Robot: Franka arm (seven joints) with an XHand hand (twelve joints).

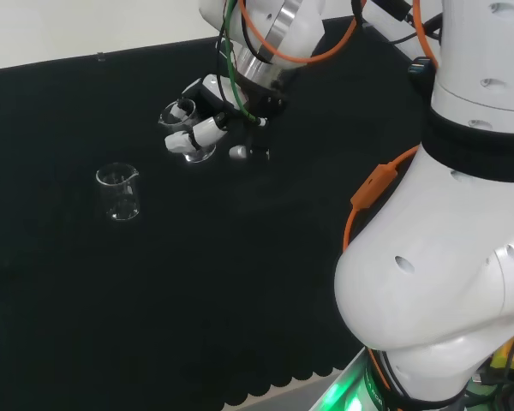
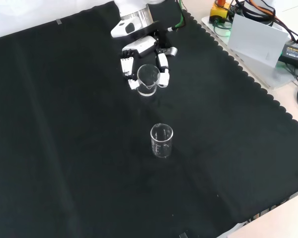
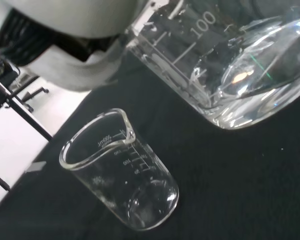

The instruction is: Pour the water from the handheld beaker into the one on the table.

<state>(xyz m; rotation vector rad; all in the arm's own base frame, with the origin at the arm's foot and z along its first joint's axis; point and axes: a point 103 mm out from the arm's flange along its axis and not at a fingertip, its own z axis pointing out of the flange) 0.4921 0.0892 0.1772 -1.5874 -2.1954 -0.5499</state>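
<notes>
- Beaker in hand (image 2: 147, 79): your hand (image 2: 139, 54) has its fingers and thumb curled round this clear glass beaker, and in the front view it hangs above the black cloth (image 2: 64, 148) near the top of the picture.
- You can see in the head view that the held beaker sits under the white arm (image 1: 463, 214), left of its big links, with white fingers (image 1: 207, 130) wrapped across its side.
- In the wrist view the held beaker is tilted, and clear water (image 3: 260, 75) lies pooled in it against its wall and base.
- Your second beaker (image 2: 162, 141) stands upright on the bench, apart from the hand; in the front view it is lower than the held one and slightly to the right.
- In the head view that standing beaker is to the left of the hand and a little nearer the camera.
- You can tell from the wrist view that the standing beaker has a pouring lip and printed marks; whether it holds any water is unclear.
</notes>
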